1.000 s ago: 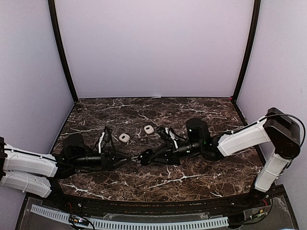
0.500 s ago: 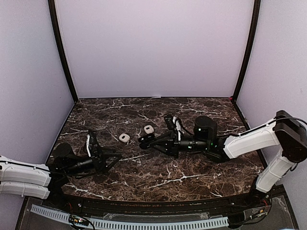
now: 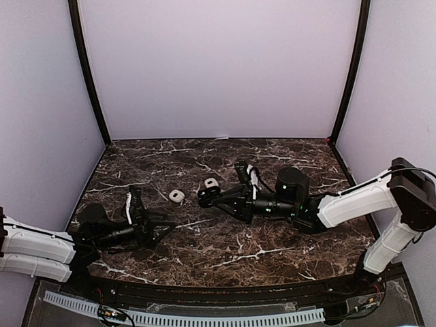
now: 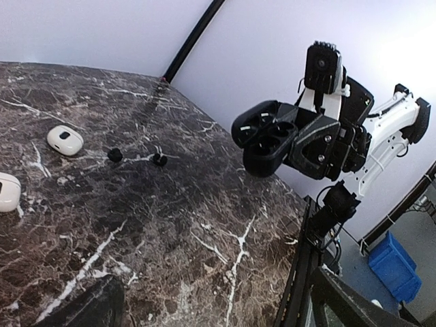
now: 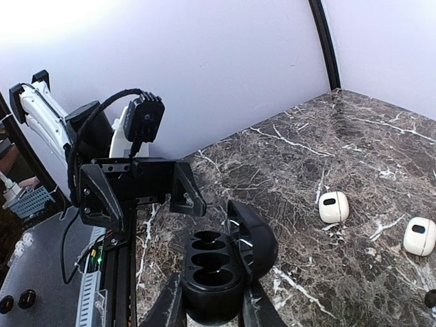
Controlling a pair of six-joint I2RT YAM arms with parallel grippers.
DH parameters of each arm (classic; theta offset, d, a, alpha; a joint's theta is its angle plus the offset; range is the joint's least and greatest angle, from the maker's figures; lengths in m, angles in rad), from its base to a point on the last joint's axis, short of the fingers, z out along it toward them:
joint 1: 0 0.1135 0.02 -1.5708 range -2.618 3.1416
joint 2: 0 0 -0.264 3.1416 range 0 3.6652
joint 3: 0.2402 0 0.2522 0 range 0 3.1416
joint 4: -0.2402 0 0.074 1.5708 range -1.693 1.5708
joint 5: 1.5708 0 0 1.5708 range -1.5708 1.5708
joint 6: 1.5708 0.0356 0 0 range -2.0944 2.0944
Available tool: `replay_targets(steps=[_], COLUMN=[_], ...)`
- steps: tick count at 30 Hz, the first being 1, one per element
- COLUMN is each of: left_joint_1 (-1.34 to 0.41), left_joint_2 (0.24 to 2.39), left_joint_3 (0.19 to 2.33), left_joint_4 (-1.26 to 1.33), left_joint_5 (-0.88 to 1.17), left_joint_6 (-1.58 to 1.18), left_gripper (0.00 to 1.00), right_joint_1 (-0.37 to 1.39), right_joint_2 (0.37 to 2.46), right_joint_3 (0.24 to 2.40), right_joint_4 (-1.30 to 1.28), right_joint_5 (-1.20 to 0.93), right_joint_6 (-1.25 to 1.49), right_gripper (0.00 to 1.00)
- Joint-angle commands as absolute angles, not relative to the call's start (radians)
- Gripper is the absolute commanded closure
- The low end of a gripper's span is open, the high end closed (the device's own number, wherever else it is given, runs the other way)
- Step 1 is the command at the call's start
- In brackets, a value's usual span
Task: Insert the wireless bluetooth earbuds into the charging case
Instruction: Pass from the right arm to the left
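Note:
My right gripper is shut on a black charging case with its lid open and its sockets empty, held above the marble. In the top view the right gripper holds the case just below a white case. Two tiny black earbuds lie on the marble beyond the left gripper. One black bud shows at the right edge of the right wrist view. My left gripper is open and empty, low over the table, left of the black case.
Two white pebble-like cases lie on the dark marble table; they also show in the right wrist view and the left wrist view. Lilac walls enclose the table.
The left arm drew back to the left, away from the right gripper, then eased slightly forward. The right gripper carried the black case up and toward the white cases.

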State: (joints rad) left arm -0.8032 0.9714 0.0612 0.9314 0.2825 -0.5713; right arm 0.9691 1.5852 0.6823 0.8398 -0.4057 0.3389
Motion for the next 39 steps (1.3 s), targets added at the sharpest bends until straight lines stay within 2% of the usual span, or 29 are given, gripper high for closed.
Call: replay_targets(steps=[1, 5, 16, 28, 39], left_joint_1=[-0.805, -0.840, -0.901, -0.937, -0.937], left_joint_2=[1.052, 1.141, 1.276, 1.396, 1.466], left_joint_3=[0.095, 0.107, 0.157, 0.201, 0.262], left_joint_4=[1.063, 1.192, 1.319, 1.496, 1.573], left_joint_5=[0.441, 0.483, 0.423, 0.376, 0.386], left_joint_6=[-0.540, -0.526, -0.483, -0.481, -0.490], left_gripper=[0.06, 0.08, 0.11, 0.23, 0.24], right_joint_1=[0.983, 0.991, 1.019, 1.048, 1.057], right_joint_2=[1.560, 1.557, 1.517, 1.511, 1.506], right_joint_3=[0.705, 0.705, 0.641, 0.594, 0.558], right_joint_4=[0.881, 0.885, 0.979, 1.144, 1.238], right_joint_5=[-0.361, -0.344, -0.312, -0.340, -0.365], right_joint_6=[0.328, 0.328, 0.330, 0.341, 0.354], right_gripper=[1.00, 1.00, 1.00, 1.00, 1.00])
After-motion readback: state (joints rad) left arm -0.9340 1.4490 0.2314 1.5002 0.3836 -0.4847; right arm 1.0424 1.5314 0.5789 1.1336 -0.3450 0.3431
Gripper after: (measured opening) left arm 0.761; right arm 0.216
